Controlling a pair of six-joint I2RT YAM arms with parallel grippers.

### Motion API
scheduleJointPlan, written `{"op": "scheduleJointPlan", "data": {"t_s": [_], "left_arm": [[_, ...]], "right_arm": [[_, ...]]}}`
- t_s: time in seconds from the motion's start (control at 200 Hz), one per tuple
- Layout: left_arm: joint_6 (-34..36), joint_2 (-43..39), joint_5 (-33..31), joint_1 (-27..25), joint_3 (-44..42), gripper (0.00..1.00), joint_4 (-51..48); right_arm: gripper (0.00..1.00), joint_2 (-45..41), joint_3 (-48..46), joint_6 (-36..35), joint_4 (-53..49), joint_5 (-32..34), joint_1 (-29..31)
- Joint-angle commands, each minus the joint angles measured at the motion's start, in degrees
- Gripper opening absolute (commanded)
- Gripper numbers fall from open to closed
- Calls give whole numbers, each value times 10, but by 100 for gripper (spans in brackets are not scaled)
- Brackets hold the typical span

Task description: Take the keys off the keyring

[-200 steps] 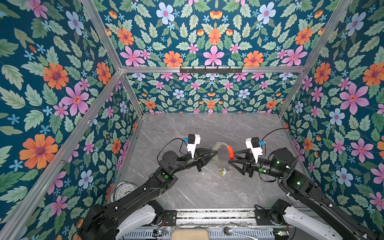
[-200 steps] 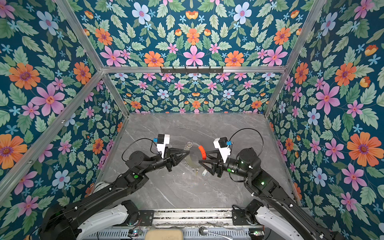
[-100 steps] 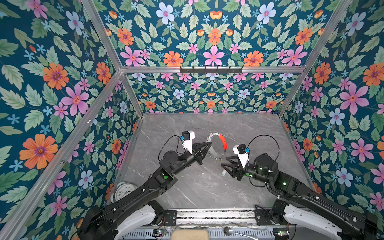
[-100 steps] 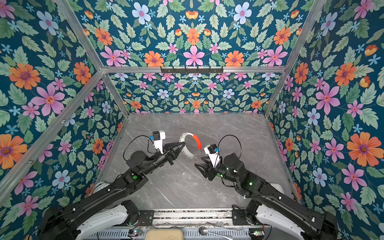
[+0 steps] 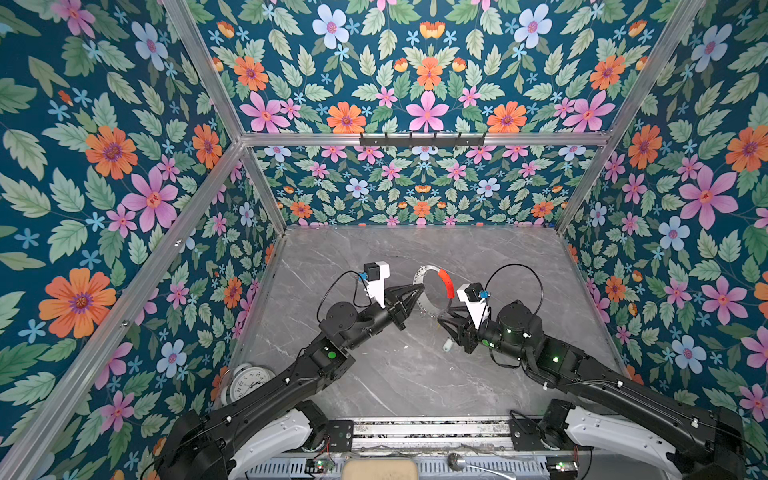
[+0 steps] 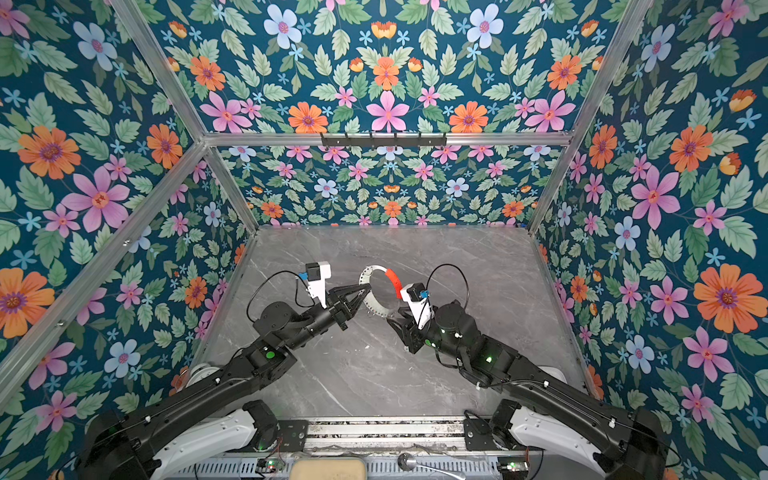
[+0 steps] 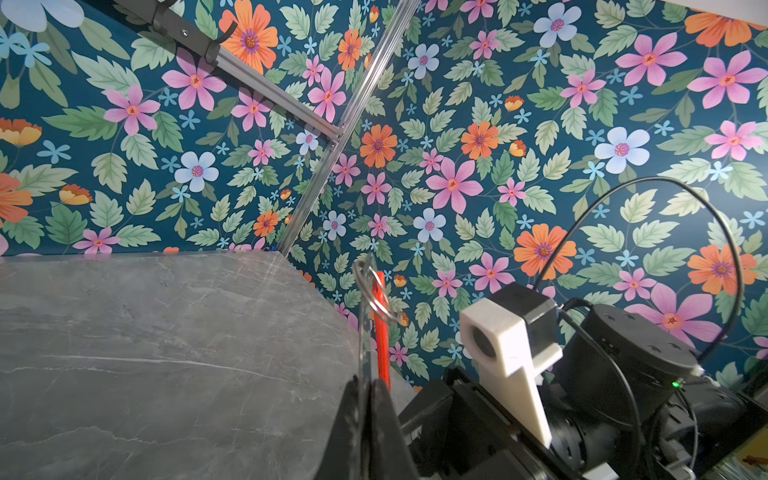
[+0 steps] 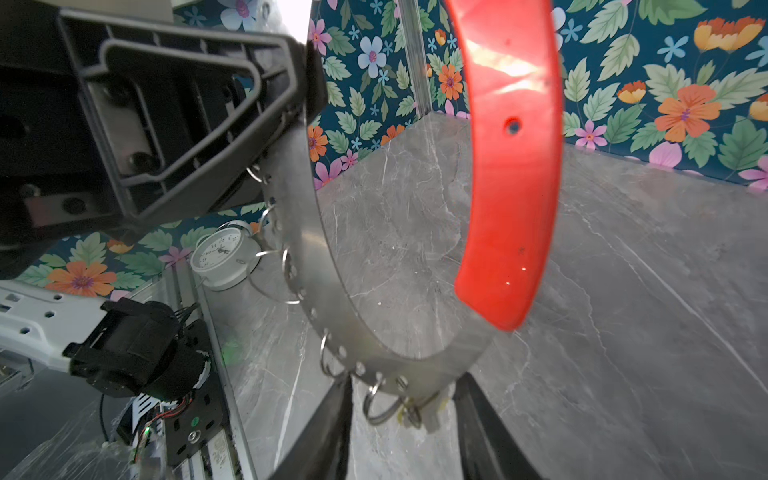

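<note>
The keyring (image 5: 420,272) is held upright above the table, a grey band with a red section (image 5: 446,284); both top views show it (image 6: 367,275). My left gripper (image 5: 415,293) is shut on the grey band's left side. The left wrist view shows the band edge-on (image 7: 362,332) between the shut jaws of the left gripper (image 7: 368,388). My right gripper (image 8: 405,415) stands open just under the band's lowest part (image 8: 419,370). The keys (image 8: 417,411), with a yellow and a pale tag, hang between its fingers. A pale thing lies on the table below the right gripper (image 5: 444,322).
A white round clock (image 5: 247,382) lies at the table's near left corner, also in the right wrist view (image 8: 222,253). Floral walls close in the grey marble table (image 5: 395,382) on three sides. Empty wire rings (image 8: 291,270) line the band's edge.
The left gripper has carried the keyring farther back. The right gripper left the band's right side, dropped below its lower end, and its jaws have narrowed around the hanging keys.
</note>
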Motion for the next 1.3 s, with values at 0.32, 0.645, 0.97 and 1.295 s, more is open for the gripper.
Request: {"op": "scheduleJointPlan", "data": {"t_s": [0.32, 0.645, 0.97, 1.295], "left_arm": [[8, -8, -9, 0, 0, 0, 5], [0, -4, 5, 0, -1, 0, 19], [-6, -6, -4, 0, -1, 0, 16], [-52, -6, -50, 0, 2, 0, -16]], "right_arm": [[16, -8, -1, -11, 9, -8, 0], [11, 4, 3, -15, 18, -20, 0], [0, -3, 2, -20, 14, -13, 0], [0, -12, -6, -32, 19, -26, 1]]}}
